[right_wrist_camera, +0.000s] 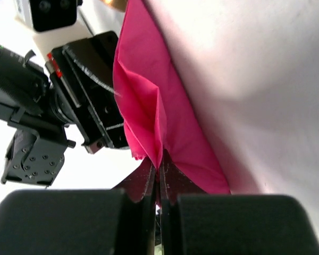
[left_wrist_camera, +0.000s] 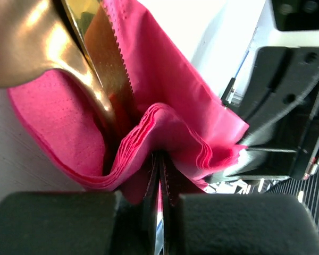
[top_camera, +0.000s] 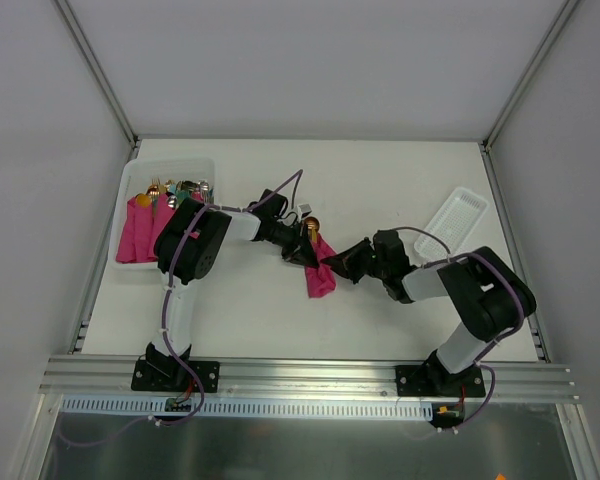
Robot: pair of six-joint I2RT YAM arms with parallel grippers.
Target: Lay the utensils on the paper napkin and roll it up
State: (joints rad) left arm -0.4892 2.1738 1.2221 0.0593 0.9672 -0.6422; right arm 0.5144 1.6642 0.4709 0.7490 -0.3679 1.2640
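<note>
A: Step in hand?

B: Rolling, judged about midway. The napkin [top_camera: 320,280] was folded over the utensils [top_camera: 311,224]. A gold spoon bowl and neck and a serrated gold blade showed, at the napkin's far end. It was a loose wrap, not a tight roll.

A: Grippers?

B: The left gripper [top_camera: 305,252] was at the napkin's far half and the right gripper [top_camera: 342,268] at its opposite long edge. Both pairs of fingers were pressed together, each pinching a fold of the napkin.

A: Where was the napkin?

B: Low over the table [top_camera: 380,180]; contact could not be told. The bin [top_camera: 140,172] of bundles [top_camera: 138,228] sat well apart from the napkin on the left arm's side. The lid [top_camera: 458,215] sat well apart on the other side.

A: Next move?

B: A judgement only. One gripper would need to let go and re-grip the free edge to turn it over the utensils, while the other pinned the wrap. The paper looked thin, so opposed pulls could tear it or let the utensils slide out.

A: What did the views add?

B: The top view gave the layout, but both pinches were hidden. The left wrist showed stacked ply edges between its fingers and a serrated gold edge inside the fold, touching paper. The right wrist showed one clean crease in its pinch and hardly any metal.
</note>
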